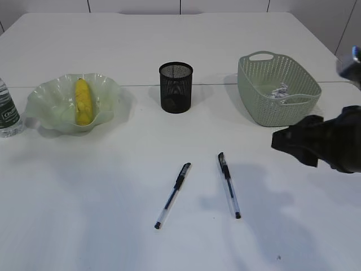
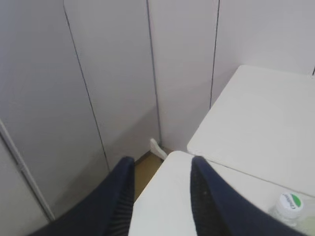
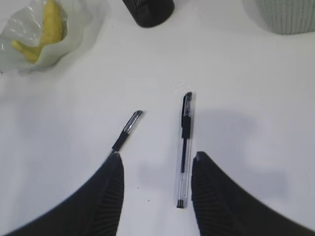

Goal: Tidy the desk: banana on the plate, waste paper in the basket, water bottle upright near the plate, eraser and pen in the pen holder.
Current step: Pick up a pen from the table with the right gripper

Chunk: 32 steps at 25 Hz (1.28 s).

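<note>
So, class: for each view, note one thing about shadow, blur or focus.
Exterior view: soft grey shadows fall on the desk, and the right end effector is blurred. Left wrist view: the water bottle looks soft. Right wrist view: the nearer pen is sharp.

- Upper left: banana (image 1: 83, 101) in plate (image 1: 45, 96), bottle (image 1: 8, 116) just left.
- Top centre: pen holder (image 1: 176, 87).
- Upper right: paper (image 1: 280, 90) in basket (image 1: 254, 90).
- Centre: two pens (image 1: 173, 195) (image 1: 228, 183) side by side.

Glossy glass plate (image 1: 42, 96), black wire-mesh pen holder (image 1: 176, 87), matt plastic basket (image 1: 256, 96), smooth white desk (image 1: 113, 192).
</note>
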Motion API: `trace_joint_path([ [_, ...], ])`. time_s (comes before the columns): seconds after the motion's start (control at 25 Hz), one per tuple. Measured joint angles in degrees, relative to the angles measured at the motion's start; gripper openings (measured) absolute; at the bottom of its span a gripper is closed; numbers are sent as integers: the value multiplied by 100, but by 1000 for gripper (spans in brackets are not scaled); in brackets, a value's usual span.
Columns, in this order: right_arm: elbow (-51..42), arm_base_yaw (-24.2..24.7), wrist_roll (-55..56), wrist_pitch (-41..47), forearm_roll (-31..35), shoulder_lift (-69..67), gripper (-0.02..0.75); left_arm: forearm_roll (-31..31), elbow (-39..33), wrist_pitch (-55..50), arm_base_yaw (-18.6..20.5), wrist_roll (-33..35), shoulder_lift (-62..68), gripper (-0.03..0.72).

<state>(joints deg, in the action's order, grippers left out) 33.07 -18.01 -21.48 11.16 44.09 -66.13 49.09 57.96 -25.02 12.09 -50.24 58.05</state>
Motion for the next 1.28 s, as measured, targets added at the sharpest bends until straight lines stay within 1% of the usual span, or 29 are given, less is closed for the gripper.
trace_joint_path([
  [0.2, 353, 0, 0, 292, 11, -769, 337, 0, 0, 446, 0, 0, 31, 261],
  [0.56, 850, 0, -99, 357, 11, -1574, 336, 0, 0, 845, -15, 0, 486, 261],
  [0.76, 1253, 0, -224, 477, 11, -2067, 336, 78, 0, 1080, -276, 0, 883, 261],
  [0.96, 1565, 0, -236, 685, 11, -2536, 336, 366, 0, 1199, -616, 0, 1249, 261],
  [1.08, 1779, 0, -243, 790, 11, -2780, 336, 438, 0, 1208, -714, 0, 1369, 260],
  [1.28, 2172, 0, -243, 1023, 11, -3285, 336, 478, 0, 1213, -739, 0, 1396, 260],
])
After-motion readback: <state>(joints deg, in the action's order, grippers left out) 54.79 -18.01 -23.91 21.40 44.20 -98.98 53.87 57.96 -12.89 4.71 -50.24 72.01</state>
